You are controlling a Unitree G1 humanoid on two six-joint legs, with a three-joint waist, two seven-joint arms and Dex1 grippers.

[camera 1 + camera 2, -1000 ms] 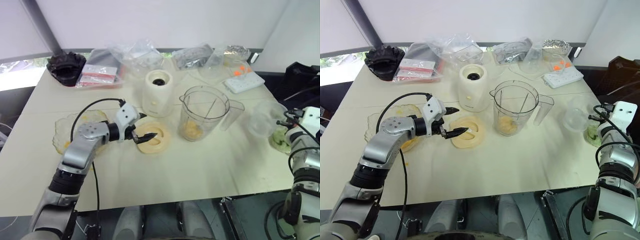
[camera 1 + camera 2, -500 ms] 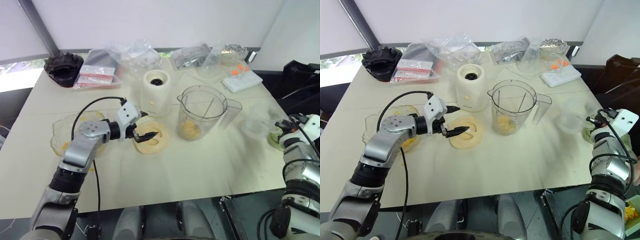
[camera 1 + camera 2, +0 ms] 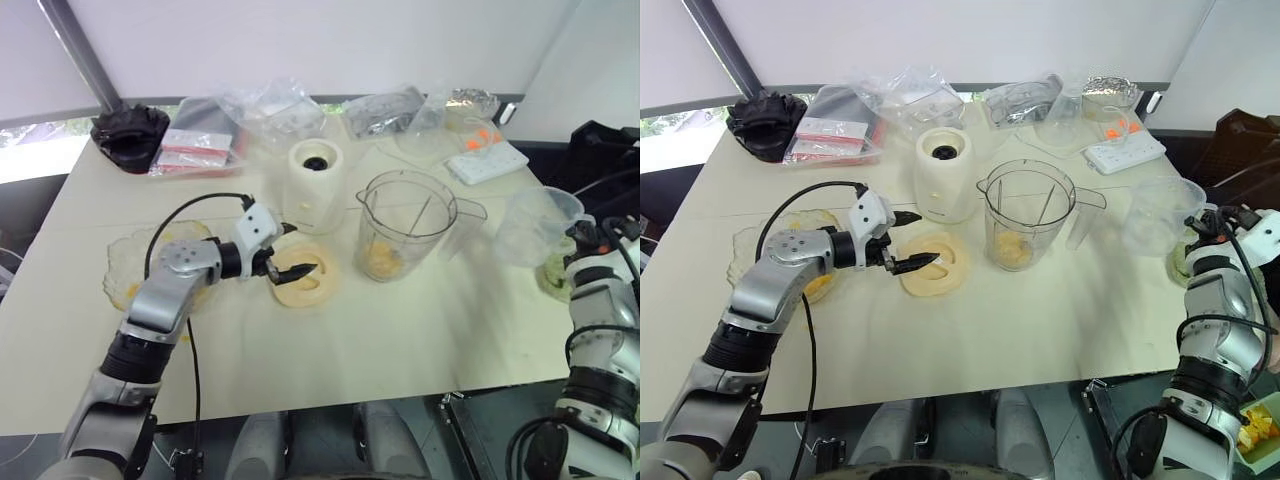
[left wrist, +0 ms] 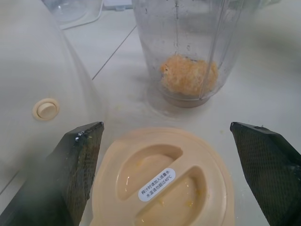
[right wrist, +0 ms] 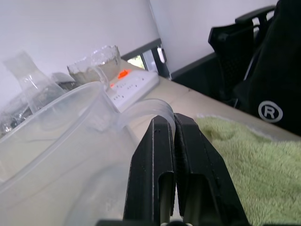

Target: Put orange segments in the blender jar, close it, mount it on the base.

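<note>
Blender jar (image 4: 188,47) cut off above orange segments (image 4: 189,75).

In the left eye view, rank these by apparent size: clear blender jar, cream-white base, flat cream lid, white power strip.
1. Clear plastic blender jar
2. Cream-white rounded base
3. Flat round cream lid, close to the base, so this order is unsure
4. White power strip, farther away

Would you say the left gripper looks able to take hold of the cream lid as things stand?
Not yet. The left gripper is open, its fingers standing well above the cream lid, which lies flat on the table. Nothing sits between them, and the base and blender jar stand clear beyond it.
</note>
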